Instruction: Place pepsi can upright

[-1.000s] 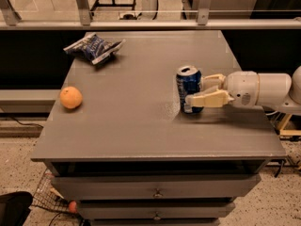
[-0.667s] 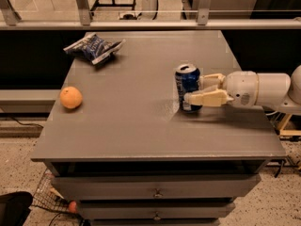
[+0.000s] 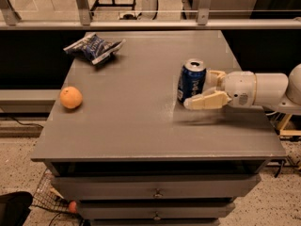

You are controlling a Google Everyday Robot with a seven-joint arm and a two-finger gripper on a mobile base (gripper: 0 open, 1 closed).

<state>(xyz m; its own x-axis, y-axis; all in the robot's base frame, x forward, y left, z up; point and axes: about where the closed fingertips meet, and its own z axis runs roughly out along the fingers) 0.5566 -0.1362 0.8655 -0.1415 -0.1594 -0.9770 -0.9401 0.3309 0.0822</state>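
The pepsi can (image 3: 191, 81) stands upright on the right half of the grey table (image 3: 136, 131), silver top up and blue side with white lettering facing the room. The gripper (image 3: 198, 89) has come in from the right edge and is open around it, the cream near finger (image 3: 207, 101) across the can's lower front and the other finger behind it. The white arm (image 3: 258, 88) runs level off the table's right side. Well apart from the can, an orange (image 3: 71, 97) sits by the left edge, and a blue-and-white snack bag (image 3: 94, 47) lies at the far left corner. Drawers (image 3: 155, 191) run beneath the tabletop.
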